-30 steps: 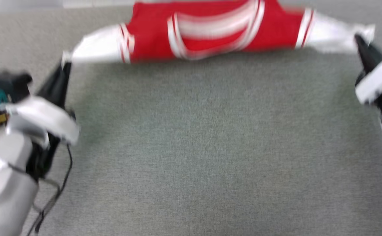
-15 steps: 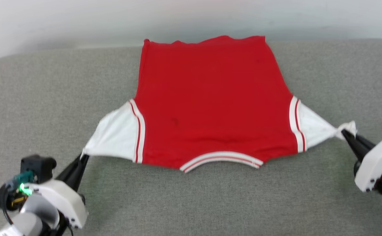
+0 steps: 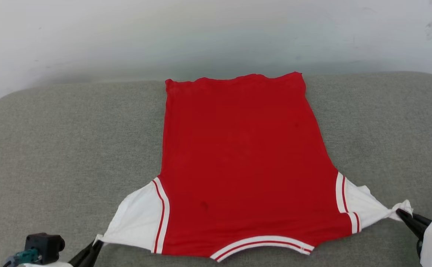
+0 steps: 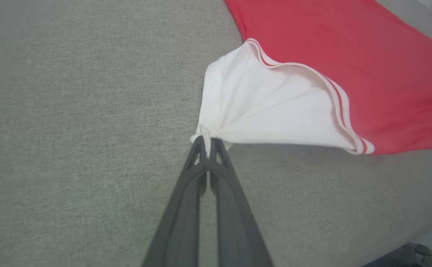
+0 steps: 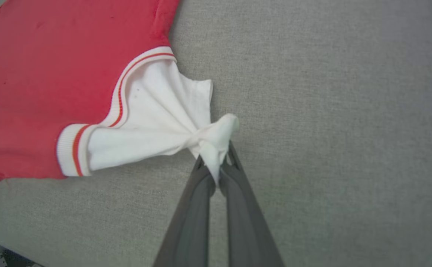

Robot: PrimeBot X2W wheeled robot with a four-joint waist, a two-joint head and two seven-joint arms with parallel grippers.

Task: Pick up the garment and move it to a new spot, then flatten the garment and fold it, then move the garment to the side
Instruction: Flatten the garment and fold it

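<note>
The garment (image 3: 238,163), a red shirt with white sleeves and striped trim, lies spread back side up on the grey cushion (image 3: 60,148), collar toward me and hem at the far edge. My left gripper (image 3: 96,244) is shut on the tip of the white left sleeve (image 4: 257,107) at the lower left of the head view. In the left wrist view my left gripper (image 4: 208,142) pinches that sleeve cloth. My right gripper (image 3: 399,213) is shut on the bunched tip of the right sleeve (image 5: 156,122); the right wrist view shows my right gripper (image 5: 216,161) with white cloth squeezed between its fingers.
The grey cushion has rounded far corners and ends at a pale wall (image 3: 216,33) behind. Open cushion lies to the left and right of the shirt. The cushion's near edge drops off at the corner of the left wrist view (image 4: 416,241).
The view has tilted, so the whole shirt now shows. Both grippers have drawn the sleeves toward me, and the shirt has gone from hanging stretched between them to lying flat, longer along the cushion.
</note>
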